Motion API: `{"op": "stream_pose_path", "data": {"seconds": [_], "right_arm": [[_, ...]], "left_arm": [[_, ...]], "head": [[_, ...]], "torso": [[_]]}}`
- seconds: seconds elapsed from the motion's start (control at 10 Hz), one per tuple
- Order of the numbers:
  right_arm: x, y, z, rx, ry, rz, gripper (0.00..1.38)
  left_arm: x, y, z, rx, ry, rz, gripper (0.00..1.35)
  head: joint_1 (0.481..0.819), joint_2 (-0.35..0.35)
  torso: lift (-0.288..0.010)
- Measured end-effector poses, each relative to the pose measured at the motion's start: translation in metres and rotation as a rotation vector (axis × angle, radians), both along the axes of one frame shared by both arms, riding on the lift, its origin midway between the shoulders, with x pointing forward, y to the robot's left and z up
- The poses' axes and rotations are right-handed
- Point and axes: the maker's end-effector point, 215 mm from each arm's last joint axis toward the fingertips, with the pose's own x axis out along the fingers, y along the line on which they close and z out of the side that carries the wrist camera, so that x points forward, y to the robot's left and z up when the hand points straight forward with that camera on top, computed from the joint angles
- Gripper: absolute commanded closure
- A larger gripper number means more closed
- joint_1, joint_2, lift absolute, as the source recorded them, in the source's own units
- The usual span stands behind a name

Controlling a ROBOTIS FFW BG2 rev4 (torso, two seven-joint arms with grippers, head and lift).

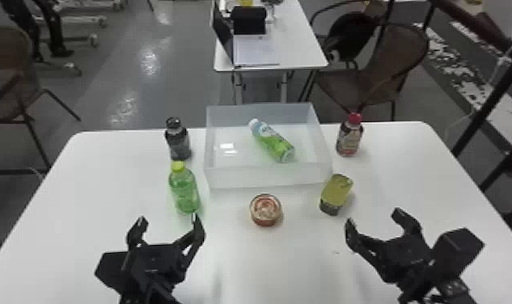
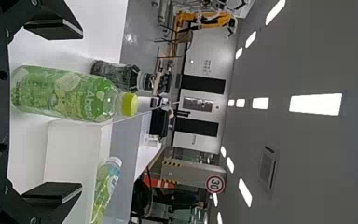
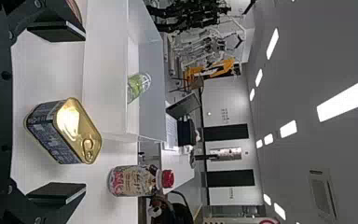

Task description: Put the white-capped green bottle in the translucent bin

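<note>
Stretching across the lower part of the head view, the big white table [image 1: 105, 174] holds all your things. The see-through plastic bin [image 1: 267, 176], shaped like a box, sits in the middle of the frame. Your black, two-fingered left gripper [image 1: 168, 220] is at the lower left, and your matching right gripper [image 1: 374, 218] is at the lower right. Both have their fingers wide apart, with nothing in them. Your green plastic bottle with the white cap [image 1: 271, 141] lies on its side inside the bin. So your job looks done: the bottle is in, and no gripper has hold of it. I think you have nothing left to put away. The green see-through bottle with the yellow cap [image 1: 185, 192], left of the middle, stands outside the bin, and the small round red tin [image 1: 265, 210] sits below it, but your job doesn't ask for those.
</note>
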Motion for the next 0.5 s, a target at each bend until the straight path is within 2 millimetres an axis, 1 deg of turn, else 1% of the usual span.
{"op": "stream_pose_path", "data": {"seconds": [0.1,0.3,0.5], "right_arm": [[0.001,-0.001,0.000,-0.006,0.003,-0.010,0.12],[-0.001,-0.015,0.003,-0.042,0.007,-0.092,0.10],[-0.011,-0.028,0.004,-0.058,0.021,-0.181,0.10]], "left_arm": [[0.000,0.000,-0.001,0.000,0.006,0.001,0.15],[0.001,-0.001,-0.004,0.007,0.029,0.000,0.15],[0.001,-0.001,-0.006,0.025,0.056,0.017,0.15]], "head": [[0.695,0.016],[0.695,0.001],[0.695,-0.017]], "torso": [[-0.076],[-0.076],[-0.076]]}}
